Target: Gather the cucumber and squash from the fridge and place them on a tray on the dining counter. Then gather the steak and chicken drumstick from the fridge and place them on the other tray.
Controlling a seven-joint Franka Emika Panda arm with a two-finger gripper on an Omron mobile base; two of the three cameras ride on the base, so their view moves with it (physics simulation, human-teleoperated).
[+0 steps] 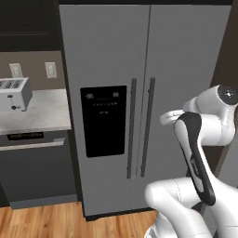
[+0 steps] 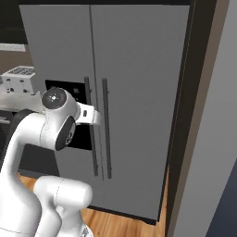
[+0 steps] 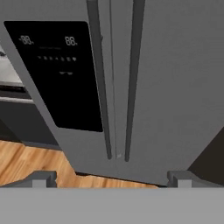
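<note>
The tall grey fridge [image 1: 186, 69] [image 2: 139, 69] [image 3: 175, 87] stands in front of me with both doors shut. Two dark vertical handles [image 1: 132, 128] [image 2: 104, 129] [image 3: 133, 78] run down its middle, and a black dispenser panel [image 1: 103, 120] [image 3: 61, 74] sits on the left door. My gripper [image 3: 113, 179] is open and empty, a short way from the doors and pointing at the handles' lower ends. The cucumber, squash, steak, chicken drumstick, both trays and the dining counter are out of view.
Left of the fridge a pale counter [image 1: 42, 114] carries a silver toaster [image 1: 14, 93], with a dark appliance front [image 1: 37, 167] beneath. A dark side panel [image 2: 185, 139] flanks the fridge on the right. Wooden floor [image 1: 46, 223] lies below.
</note>
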